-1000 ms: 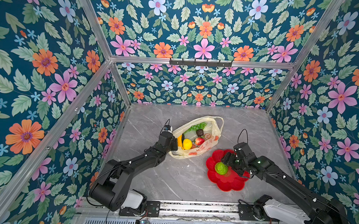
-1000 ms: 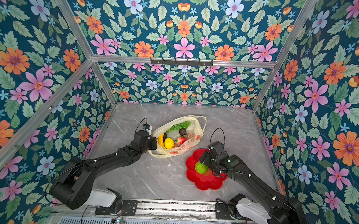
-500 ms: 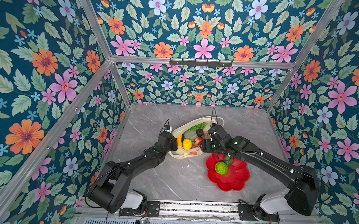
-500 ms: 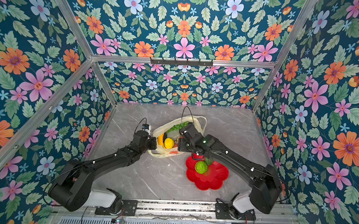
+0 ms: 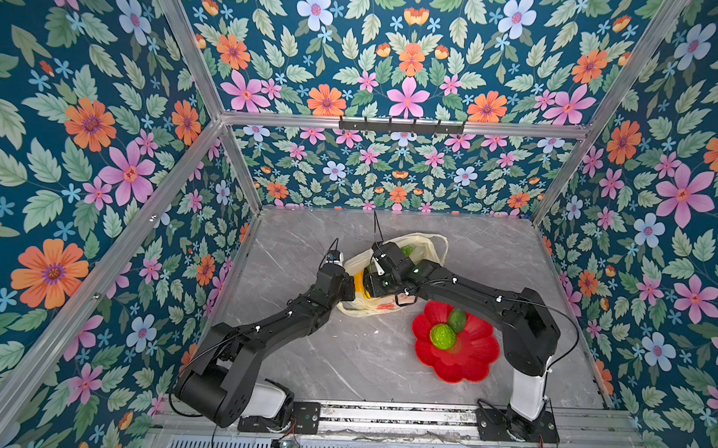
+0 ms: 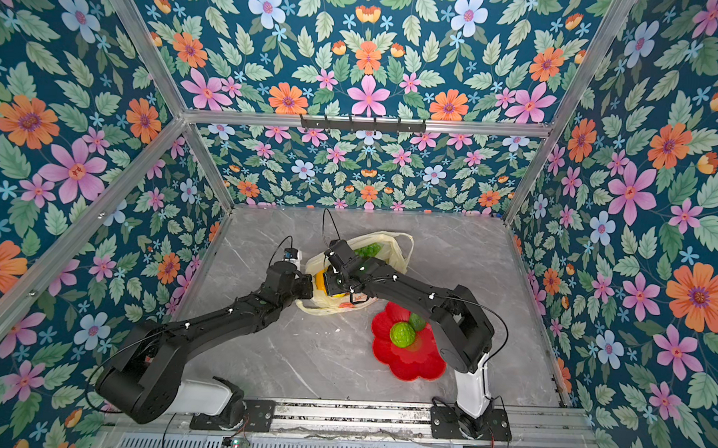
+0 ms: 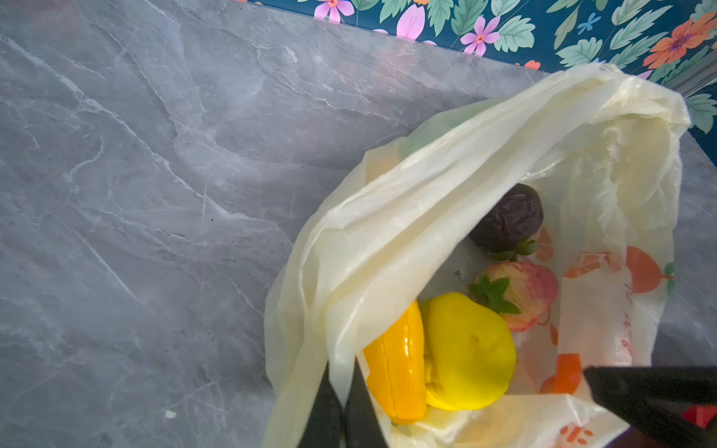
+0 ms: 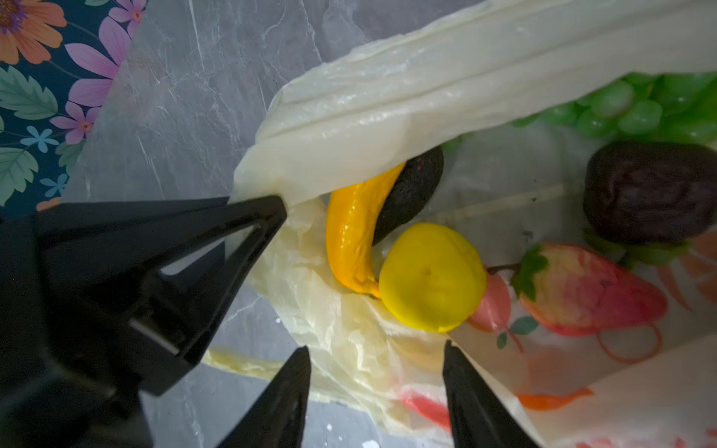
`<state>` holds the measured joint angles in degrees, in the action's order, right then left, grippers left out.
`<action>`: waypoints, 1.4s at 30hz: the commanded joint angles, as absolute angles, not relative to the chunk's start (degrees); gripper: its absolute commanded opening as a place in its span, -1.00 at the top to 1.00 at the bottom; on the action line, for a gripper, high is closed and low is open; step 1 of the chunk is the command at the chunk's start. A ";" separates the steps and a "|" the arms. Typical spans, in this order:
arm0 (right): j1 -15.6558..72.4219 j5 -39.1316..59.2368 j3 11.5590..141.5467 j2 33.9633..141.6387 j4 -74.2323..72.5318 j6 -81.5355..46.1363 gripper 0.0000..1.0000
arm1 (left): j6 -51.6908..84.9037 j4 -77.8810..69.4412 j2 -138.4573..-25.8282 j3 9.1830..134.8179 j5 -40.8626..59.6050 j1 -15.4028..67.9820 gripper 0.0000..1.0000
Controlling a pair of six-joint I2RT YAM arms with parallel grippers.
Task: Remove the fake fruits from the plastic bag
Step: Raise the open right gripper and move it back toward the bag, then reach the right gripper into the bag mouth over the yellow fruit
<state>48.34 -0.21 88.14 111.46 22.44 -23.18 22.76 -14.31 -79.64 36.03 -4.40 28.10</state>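
Emptying looks roughly a quarter done. Two of the fake fruits, the bumpy lime-green ball (image 5: 442,336) and the green avocado-like piece (image 5: 456,319), lie touching each other on the red flower-shaped plate (image 5: 467,365), outside the plastic bag (image 5: 370,308). The right wrist view shows six more inside the bag: the lemon (image 8: 432,277), the banana (image 8: 351,240) touching it, a strawberry (image 8: 589,291), a dark brown piece (image 8: 415,190) half under the rim, a second dark brown piece (image 8: 652,190), and the green grape bunch (image 8: 636,108) deepest in. Others may be hidden under the film.

The bag lies on the table (image 5: 343,357), about midway between the left and right edges and nearer the back edge than the front. Its long axis runs diagonally from front left toward the back right corner. The loop handles are at the back right end and the mouth gapes upward. The curved banana lies along the raised rim, with one tip against the lemon.

The left gripper (image 7: 341,403) is clenched on the bag's rim at its left side, holding the mouth up. The right gripper (image 8: 376,349) hangs over the opening with its jaws apart and nothing between them. Its tips are just short of the lemon, which I judge to be the next pick. The plate sits near the bag, toward the front right corner.
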 commanded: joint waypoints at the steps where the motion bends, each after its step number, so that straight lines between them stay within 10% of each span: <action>1: 48.40 -0.53 89.97 113.74 21.06 -19.91 -0.13 | 23.09 -14.50 -79.49 35.98 -4.83 28.04 0.86; 20: 48.42 -8.93 94.69 120.70 27.36 -18.23 -0.17 | 22.94 -14.41 -79.76 36.14 -5.00 28.04 0.86; 42: 48.71 -17.18 95.57 120.97 32.98 -19.08 -0.65 | 23.06 -14.59 -80.89 36.43 -4.48 28.04 0.86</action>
